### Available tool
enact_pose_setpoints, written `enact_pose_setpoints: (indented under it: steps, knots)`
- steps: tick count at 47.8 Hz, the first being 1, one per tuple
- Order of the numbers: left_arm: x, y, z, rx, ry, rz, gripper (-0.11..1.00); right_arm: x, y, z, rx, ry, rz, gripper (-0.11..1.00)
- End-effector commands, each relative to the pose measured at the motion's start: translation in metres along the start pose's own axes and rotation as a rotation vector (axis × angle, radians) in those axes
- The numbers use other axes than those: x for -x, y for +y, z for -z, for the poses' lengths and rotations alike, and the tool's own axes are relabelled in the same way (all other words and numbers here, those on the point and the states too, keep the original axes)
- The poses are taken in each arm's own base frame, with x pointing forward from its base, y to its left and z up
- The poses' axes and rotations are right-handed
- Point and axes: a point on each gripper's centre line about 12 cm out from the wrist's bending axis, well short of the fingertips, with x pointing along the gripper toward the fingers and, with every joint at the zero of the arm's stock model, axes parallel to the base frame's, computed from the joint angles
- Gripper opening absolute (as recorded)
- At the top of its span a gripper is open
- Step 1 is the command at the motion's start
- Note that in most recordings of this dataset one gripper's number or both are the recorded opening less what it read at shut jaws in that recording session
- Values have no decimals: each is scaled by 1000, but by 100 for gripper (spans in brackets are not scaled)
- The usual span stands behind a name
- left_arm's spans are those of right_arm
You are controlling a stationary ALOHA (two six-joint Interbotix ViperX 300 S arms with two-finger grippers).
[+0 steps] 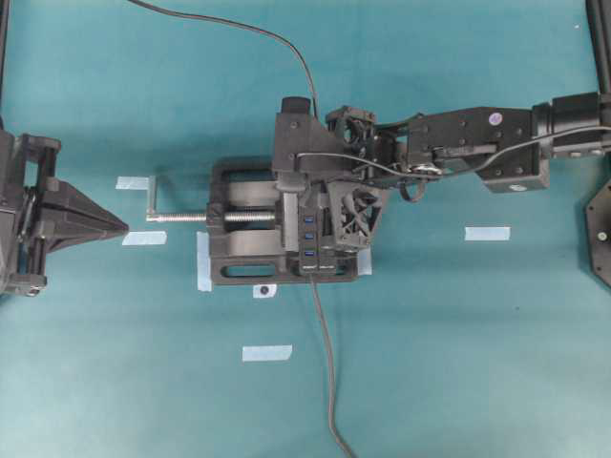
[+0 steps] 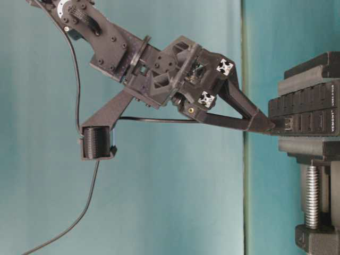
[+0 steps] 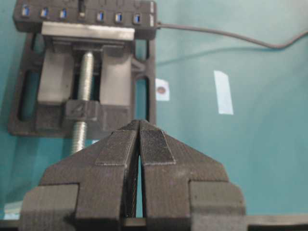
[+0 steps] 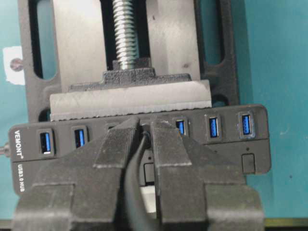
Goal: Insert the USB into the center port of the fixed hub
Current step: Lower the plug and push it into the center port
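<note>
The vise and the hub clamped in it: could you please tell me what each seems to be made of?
The vise body looks like dark painted cast metal; its screw is shiny threaded metal, and the jaw face looks like dull grey metal. The hub seems smooth black moulded plastic with white lettering.

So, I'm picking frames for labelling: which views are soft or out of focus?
Right wrist view: the right claw is blurred up close, the fixed hub sharper. Left wrist view: the left claw is soft, the vise slightly blurred. Overhead and table-level views: evenly lit, fairly sharp.
</note>
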Motion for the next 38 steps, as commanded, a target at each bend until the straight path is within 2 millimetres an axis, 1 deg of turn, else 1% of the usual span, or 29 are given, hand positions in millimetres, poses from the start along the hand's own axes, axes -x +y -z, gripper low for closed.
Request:
enact_pose_setpoints:
  steps: [1, 9, 30, 38]
  knots:
    - [0, -1, -6, 0, -14, 1, 0, 7, 1, -10, 9, -32, -1, 8]
    - [0, -1, -5, -1, -12, 2, 0, 6, 1, -9, 12, -26, -1, 8]
    - [0, -1, -5, 0, -11, 1, 0, -5, 5, 5, 8, 20, -7, 8]
    - [0, -1, -4, -2, -9, 2, 0, -6, 5, 8, 6, 29, -7, 8]
